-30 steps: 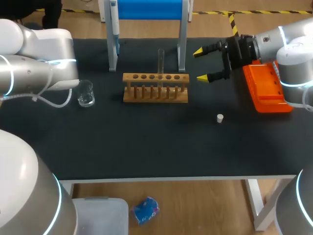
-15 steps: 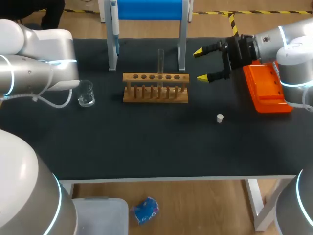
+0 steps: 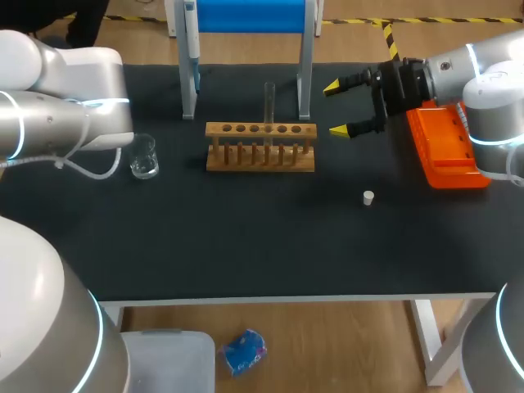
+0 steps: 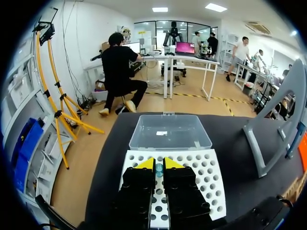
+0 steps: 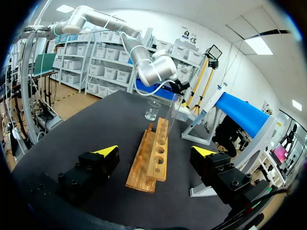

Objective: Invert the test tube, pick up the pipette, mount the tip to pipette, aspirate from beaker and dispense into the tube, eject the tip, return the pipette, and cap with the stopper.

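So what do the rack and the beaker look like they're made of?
Rack: probably wood, tan and matte, with drilled holes. Beaker: clear and shiny, the table shows through it; glass or clear plastic, cannot tell which.

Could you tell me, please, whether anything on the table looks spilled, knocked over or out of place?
Nothing stands out. The clear glass test tube stands upright in the wooden rack, the glass beaker is upright with no puddle around it, and the small white stopper sits alone on the black table.
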